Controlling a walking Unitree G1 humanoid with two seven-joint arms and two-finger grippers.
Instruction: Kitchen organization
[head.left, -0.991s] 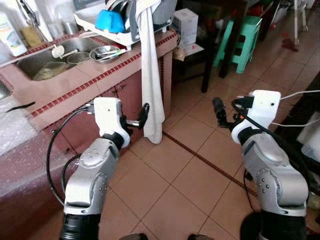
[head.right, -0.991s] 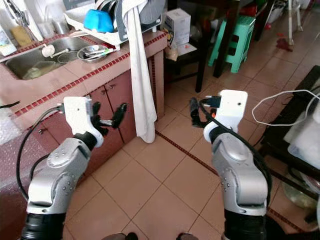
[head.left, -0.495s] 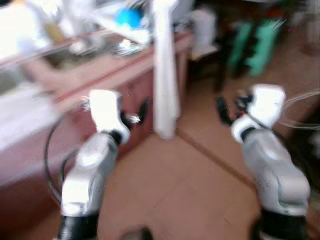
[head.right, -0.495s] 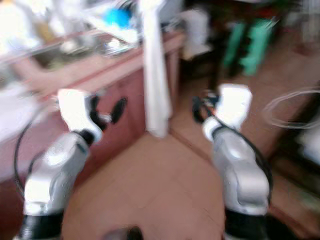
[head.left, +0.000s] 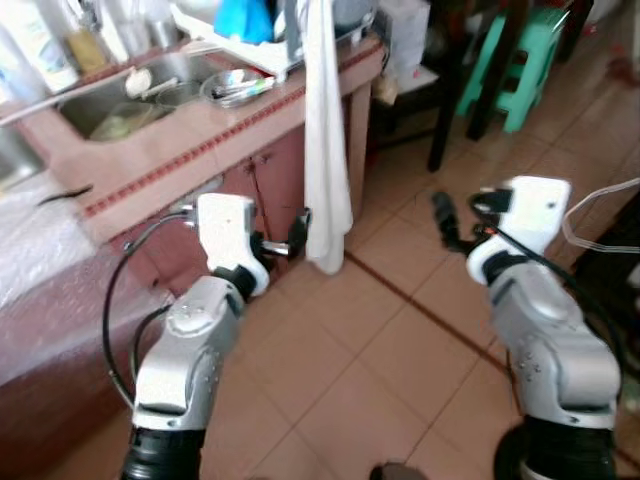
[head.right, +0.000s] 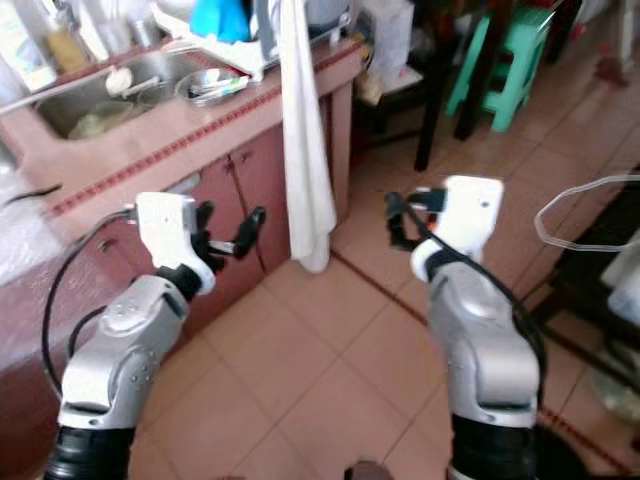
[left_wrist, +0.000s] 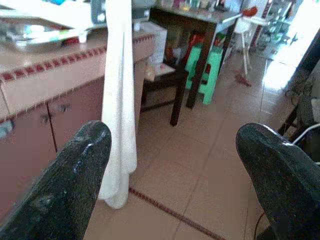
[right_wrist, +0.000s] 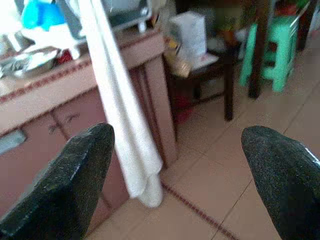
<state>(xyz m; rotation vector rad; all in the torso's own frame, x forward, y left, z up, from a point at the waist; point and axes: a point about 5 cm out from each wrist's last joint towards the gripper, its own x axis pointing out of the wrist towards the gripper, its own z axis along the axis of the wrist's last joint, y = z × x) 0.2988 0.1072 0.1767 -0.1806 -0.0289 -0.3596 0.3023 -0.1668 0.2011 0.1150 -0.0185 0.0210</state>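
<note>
I hold both arms out over the tiled floor (head.left: 350, 340), beside the pink worktop (head.left: 190, 135). My left hand (head.right: 228, 232) is raised in front of the cabinet doors (head.right: 235, 190), its two black fingers (left_wrist: 65, 185) spread wide with nothing between them. My right hand (head.right: 396, 222) hangs over the floor, well apart from the worktop, fingers (right_wrist: 60, 180) likewise spread and empty. A long white towel (head.left: 324, 150) hangs from the dish rack (head.left: 250, 45) down the worktop's front, just beside my left hand. The sink (head.left: 120, 95) holds dishes, with a metal bowl (head.left: 235, 85) next to it and a blue bowl (head.left: 243, 18) in the rack. A green stool (head.left: 525, 60) and dark table (head.left: 450, 90) stand beyond.
</note>
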